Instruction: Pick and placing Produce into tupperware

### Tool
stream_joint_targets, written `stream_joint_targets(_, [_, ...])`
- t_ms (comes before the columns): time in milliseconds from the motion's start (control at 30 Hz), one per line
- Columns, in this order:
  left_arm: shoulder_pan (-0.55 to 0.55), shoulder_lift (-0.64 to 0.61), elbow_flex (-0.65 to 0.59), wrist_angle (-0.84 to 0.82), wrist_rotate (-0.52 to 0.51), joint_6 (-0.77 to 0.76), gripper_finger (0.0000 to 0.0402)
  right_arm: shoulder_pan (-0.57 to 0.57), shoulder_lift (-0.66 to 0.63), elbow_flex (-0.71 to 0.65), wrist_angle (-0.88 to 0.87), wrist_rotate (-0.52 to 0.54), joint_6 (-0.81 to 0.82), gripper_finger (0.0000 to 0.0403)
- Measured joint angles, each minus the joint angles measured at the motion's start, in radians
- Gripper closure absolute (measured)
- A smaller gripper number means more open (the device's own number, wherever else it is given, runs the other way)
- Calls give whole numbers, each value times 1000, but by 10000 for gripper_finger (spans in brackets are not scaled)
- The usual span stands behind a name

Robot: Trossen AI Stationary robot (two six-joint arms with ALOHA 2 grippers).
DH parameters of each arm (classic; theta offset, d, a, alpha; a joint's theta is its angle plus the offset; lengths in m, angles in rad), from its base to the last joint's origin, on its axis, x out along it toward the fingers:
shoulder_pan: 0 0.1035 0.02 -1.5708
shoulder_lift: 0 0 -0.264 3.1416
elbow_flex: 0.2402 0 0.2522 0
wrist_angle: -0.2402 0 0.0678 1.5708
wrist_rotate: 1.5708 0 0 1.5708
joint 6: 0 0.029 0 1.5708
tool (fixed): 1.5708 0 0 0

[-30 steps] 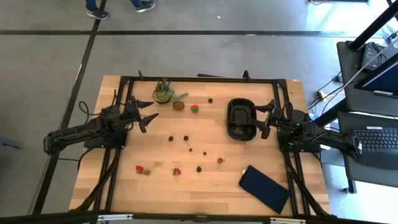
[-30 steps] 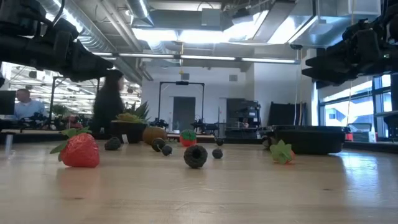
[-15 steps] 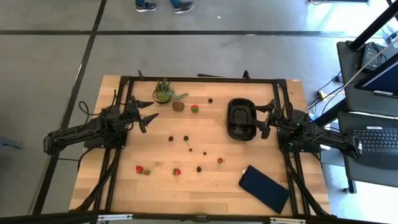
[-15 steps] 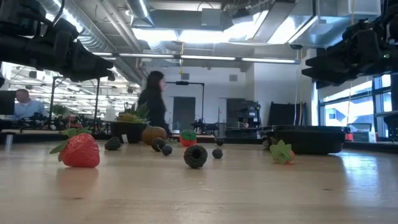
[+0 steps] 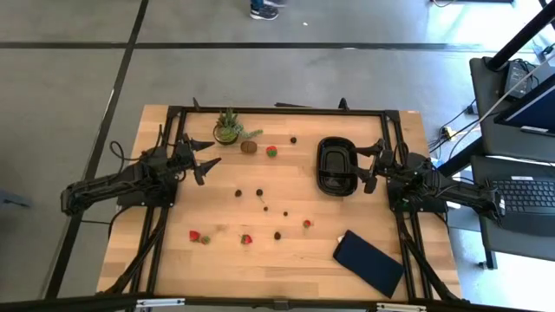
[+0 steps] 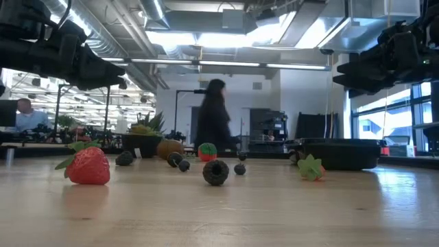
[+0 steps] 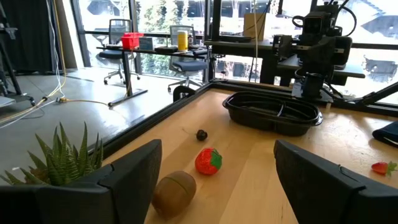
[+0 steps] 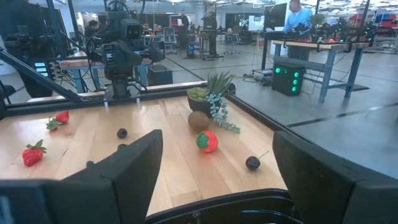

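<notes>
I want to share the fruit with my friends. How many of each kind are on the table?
Strawberries: 4
Dark berries: 6
Brown fruit: 1
Total: 11 pieces of fruit, all lying on the table and none in the black container yet.

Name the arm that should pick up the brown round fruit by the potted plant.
Left. Its open claw hovers close beside the brown round fruit; the right claw waits beyond the black tupperware.
</notes>
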Motion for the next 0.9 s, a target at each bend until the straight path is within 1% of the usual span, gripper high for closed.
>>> stream_joint_targets(567, [0, 0, 0, 0, 0, 0, 99, 0, 0, 0, 0, 0, 4, 97])
stream_joint_targets(733, [0, 0, 0, 0, 0, 0, 99, 0, 0, 0, 11, -1, 96, 97])
stream_joint_targets(900, [0, 0, 0, 0, 0, 0, 99, 0, 0, 0, 75, -58, 77, 97])
